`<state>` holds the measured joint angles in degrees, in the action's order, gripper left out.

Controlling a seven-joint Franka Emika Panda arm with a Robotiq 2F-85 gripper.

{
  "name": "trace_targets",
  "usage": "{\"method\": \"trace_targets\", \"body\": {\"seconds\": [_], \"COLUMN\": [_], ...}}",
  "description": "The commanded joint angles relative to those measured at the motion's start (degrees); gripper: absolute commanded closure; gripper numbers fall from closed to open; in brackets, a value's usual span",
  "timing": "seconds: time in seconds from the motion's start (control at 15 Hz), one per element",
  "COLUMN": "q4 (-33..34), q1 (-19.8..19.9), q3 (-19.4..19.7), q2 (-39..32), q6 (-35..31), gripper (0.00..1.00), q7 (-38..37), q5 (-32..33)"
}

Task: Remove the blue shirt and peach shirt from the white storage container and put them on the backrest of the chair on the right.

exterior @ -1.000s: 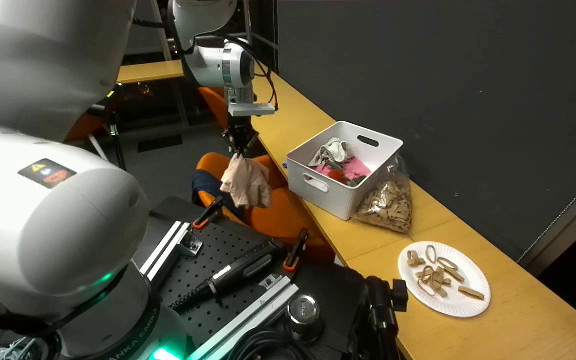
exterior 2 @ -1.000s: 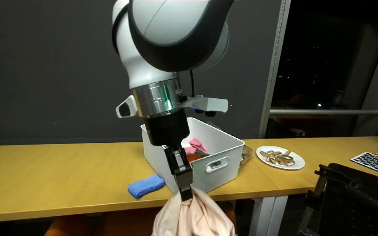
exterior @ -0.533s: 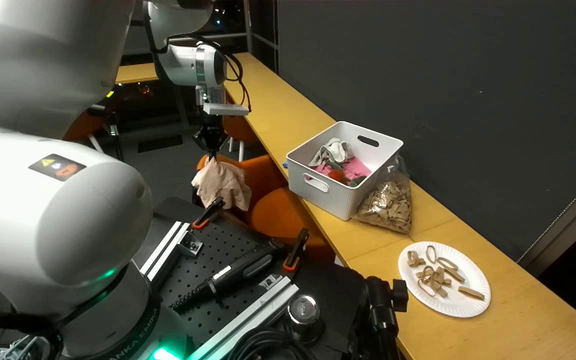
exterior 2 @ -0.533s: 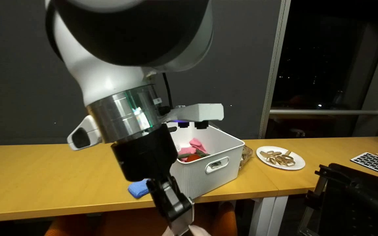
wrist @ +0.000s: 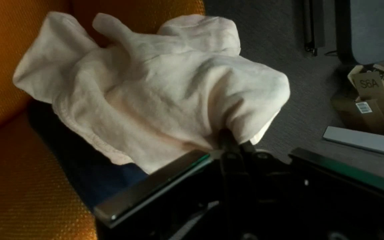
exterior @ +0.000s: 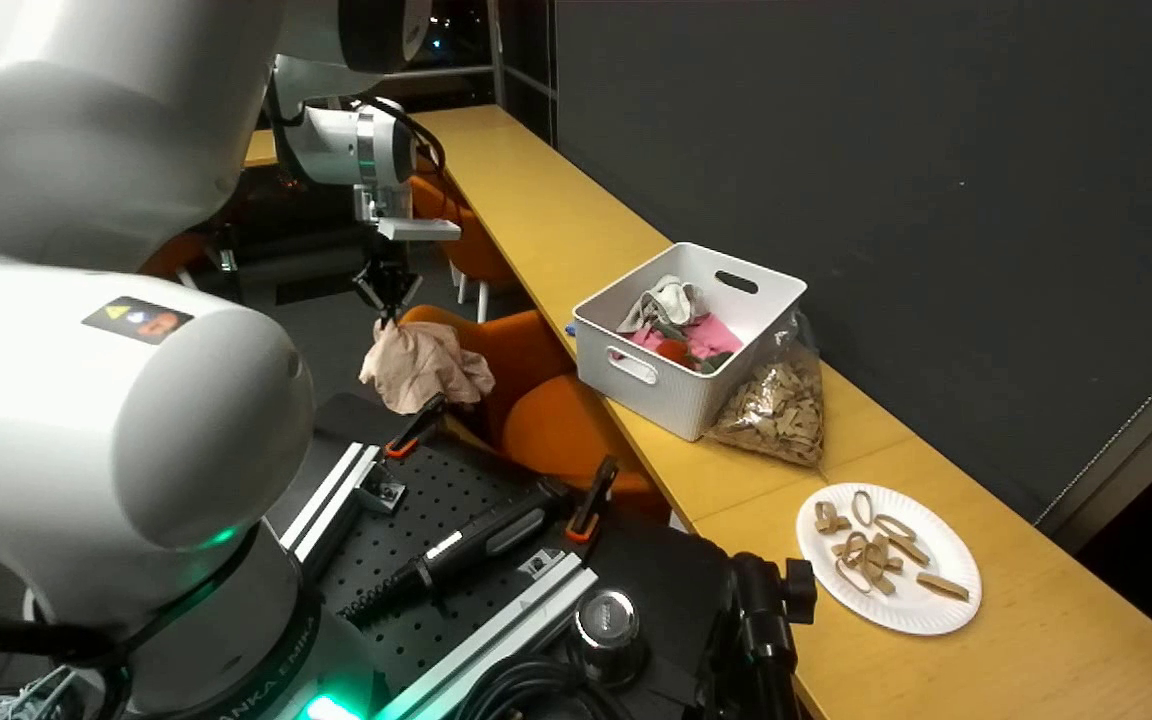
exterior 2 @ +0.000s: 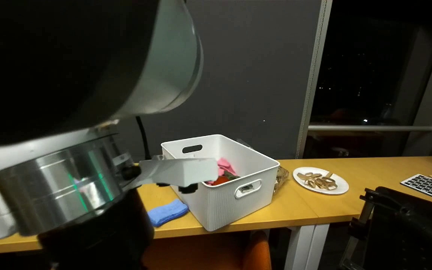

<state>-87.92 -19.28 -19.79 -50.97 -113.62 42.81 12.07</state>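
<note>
peach shirt (wrist: 158, 86) in closed pincer (exterior: 387, 315), orange chair (exterior: 554, 418) below, bag (exterior: 781, 408) beside white container (exterior: 673, 397)

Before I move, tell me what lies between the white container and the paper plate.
In an exterior view, a clear bag of tan pieces lies between the white container and the paper plate.

One peach shirt (wrist: 165, 93), one container (exterior 2: 225, 198)
</note>
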Motion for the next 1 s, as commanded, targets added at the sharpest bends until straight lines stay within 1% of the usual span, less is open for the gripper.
{"method": "trace_targets", "body": {"seconds": [0.0, 0.07, 0.13, 0.2, 0.27, 0.4, 0.53, 0.8, 0.87, 0.93], "q4": [4.21, 4.89, 5.4, 5.87, 6.22, 6.79, 7.12, 8.72, 8.82, 9.03], "q1": [-1.6, -2.01, -2.36, -2.77, -3.1, -3.32, -3.49, -3.34, -3.03, -2.7], "q3": [-1.62, -1.54, -1.46, -1.17, -1.03, -0.92, -0.41, 2.06, 3.11, 3.97], "q2": [-3.12, -3.73, -4.11, -4.45, -4.57, -4.46, -4.02, -2.65, -1.88, -1.3], "q6": [-0.18, -0.3, -0.32, -0.49, -0.56, -0.86, -1.39, -3.23, -3.68, -3.72], "gripper": [0.99, 0.99, 0.71, 0.69, 0.64, 0.49, 0.36, 0.06, 0.01, 0.0], "q7": [4.81, 5.33, 5.64, 5.84, 5.73, 6.16, 6.19, 4.81, 4.19, 3.95], "q5": [-0.02, 0.0, 0.0, 0.22, 0.17, 0.28, 0.85, 2.68, 3.31, 3.78]}}
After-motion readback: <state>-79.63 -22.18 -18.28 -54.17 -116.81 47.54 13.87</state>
